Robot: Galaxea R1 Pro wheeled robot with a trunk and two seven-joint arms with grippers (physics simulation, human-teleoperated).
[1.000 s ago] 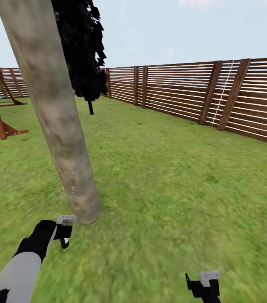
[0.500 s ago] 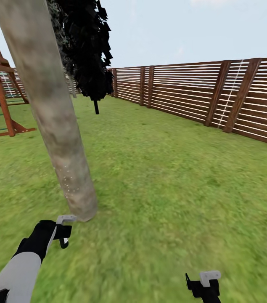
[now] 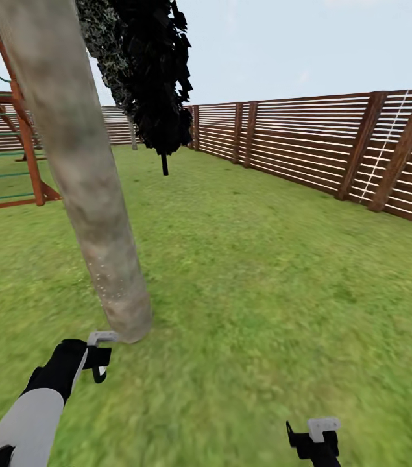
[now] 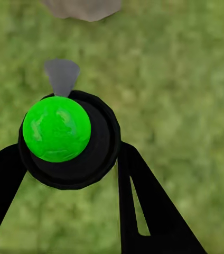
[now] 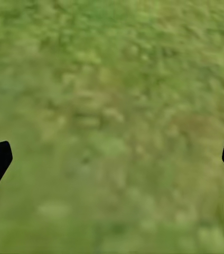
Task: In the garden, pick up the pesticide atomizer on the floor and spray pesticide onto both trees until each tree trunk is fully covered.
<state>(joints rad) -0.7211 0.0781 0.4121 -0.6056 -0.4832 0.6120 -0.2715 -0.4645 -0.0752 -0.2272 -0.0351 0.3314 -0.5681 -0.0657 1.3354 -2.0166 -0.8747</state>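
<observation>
My left gripper (image 4: 70, 159) has its jaws clamped on the atomizer (image 4: 64, 135), nozzle aimed at the base of the tree trunk (image 3: 82, 175) just ahead. Trunk axis near-vertical. Right gripper (image 5: 112, 159) jaws spread, empty, farther off.

The tree trunk (image 3: 85, 175) is beige-grey, blotched with brownish and greenish patches, and dotted with tiny white specks low down; the lawn (image 3: 264, 272) is mottled green with yellowish flecks. The conifer (image 3: 150, 71) is near-black, and the fence (image 3: 309, 146) is reddish-brown in horizontal slats with pale gaps. The play frame (image 3: 11, 130) is orange-brown with green rungs; the sky (image 3: 296, 39) is pale blue. The left gripper (image 4: 70, 174) has black fingers around the pesticide atomizer (image 4: 64, 137), which shows a bright green cap, black collar and grey nozzle. The right gripper (image 5: 112, 159) has black fingertips
</observation>
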